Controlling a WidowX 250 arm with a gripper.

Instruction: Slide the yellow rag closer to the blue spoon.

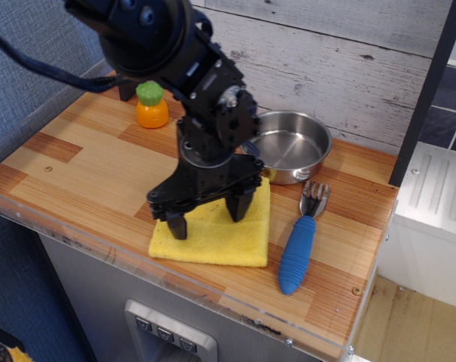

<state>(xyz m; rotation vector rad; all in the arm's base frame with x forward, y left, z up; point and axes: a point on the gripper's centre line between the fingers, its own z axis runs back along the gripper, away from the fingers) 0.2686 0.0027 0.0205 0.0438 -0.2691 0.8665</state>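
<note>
The yellow rag (217, 237) lies flat on the wooden counter, just left of the blue spoon (297, 254). The spoon has a thick ribbed blue handle and a silver pronged head pointing toward the steel pan. A narrow strip of wood separates rag and spoon. My black gripper (207, 213) stands over the rag with its two fingers spread wide apart, open. The left fingertip (177, 226) is at the rag's left edge and the right one (240, 209) over its back part. Whether the tips touch the cloth I cannot tell.
A steel pan (288, 147) with a long handle sits behind the rag and the spoon's head. An orange toy with a green top (152, 105) stands at the back left. The counter's front edge has a clear plastic lip (213, 302). A plank wall rises behind.
</note>
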